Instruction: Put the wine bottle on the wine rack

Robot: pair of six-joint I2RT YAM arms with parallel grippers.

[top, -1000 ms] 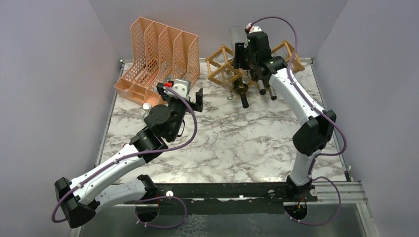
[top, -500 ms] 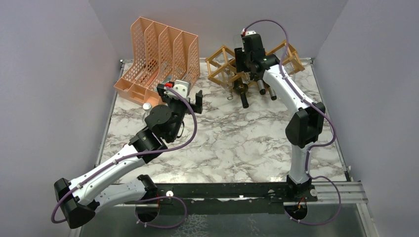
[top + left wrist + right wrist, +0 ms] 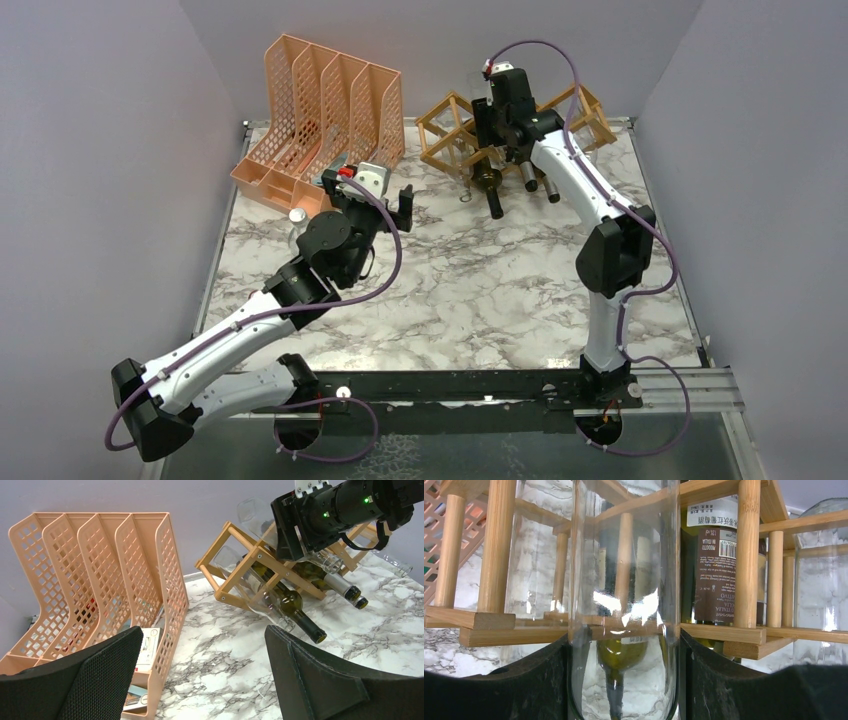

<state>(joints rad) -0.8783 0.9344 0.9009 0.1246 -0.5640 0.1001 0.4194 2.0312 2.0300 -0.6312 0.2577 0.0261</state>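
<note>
The tan wooden wine rack [image 3: 445, 135] stands at the back of the table; it also shows in the left wrist view [image 3: 240, 567] and fills the right wrist view [image 3: 744, 555]. My right gripper [image 3: 624, 680] is shut on a clear glass wine bottle [image 3: 624, 605], whose body lies between the rack's slats in an upper cell. In the left wrist view the right gripper [image 3: 300, 530] grips that bottle [image 3: 255, 517] on top of the rack. My left gripper [image 3: 372, 195] is open and empty, well left of the rack and facing it.
Other bottles lie in the rack: a dark green one [image 3: 290, 610] with its neck out over the table and a labelled dark one [image 3: 716, 565]. A peach mesh file organizer [image 3: 320, 110] stands back left. A clear bottle with a white cap is by the left arm.
My right arm has carried the clear bottle a little left and lower into the rack, and its elbow has swung in. My left gripper has shifted only slightly.
</note>
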